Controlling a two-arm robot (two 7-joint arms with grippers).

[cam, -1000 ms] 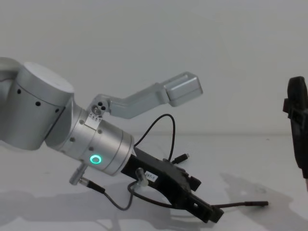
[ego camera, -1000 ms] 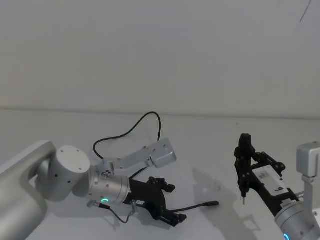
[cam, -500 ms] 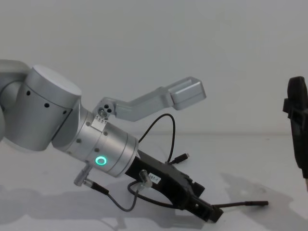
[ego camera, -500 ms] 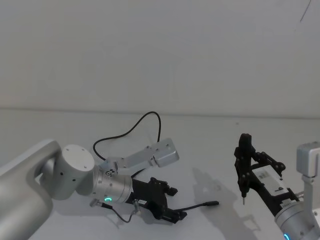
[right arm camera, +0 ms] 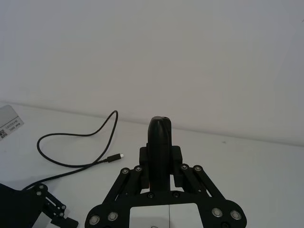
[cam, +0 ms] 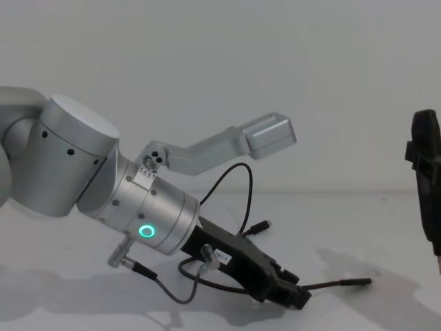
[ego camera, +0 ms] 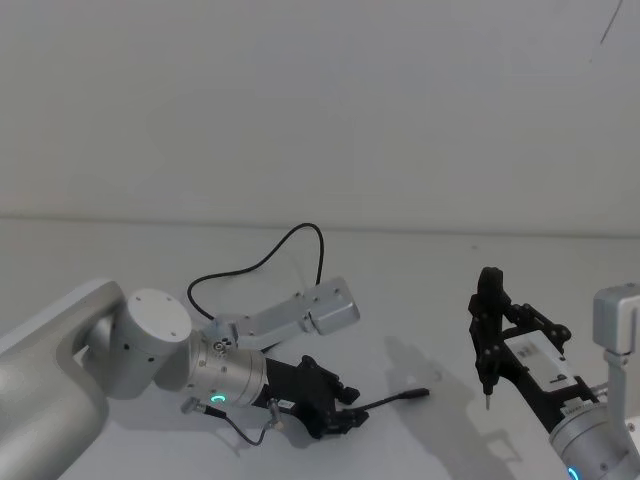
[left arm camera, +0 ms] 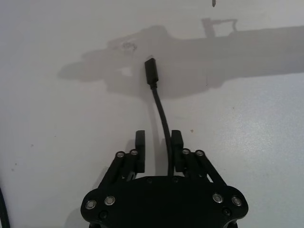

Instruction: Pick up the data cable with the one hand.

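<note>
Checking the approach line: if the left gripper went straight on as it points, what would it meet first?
Probably the table: the left gripper tilts down, fingers close to the surface. The data cable lies between its open fingers, plug straight ahead.

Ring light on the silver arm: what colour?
The ring light glows green, best seen in chest view.

The left tool [ego camera: 342,408] reaches low, jaws narrowly apart; the right tool [ego camera: 488,290] stands closed.
</note>
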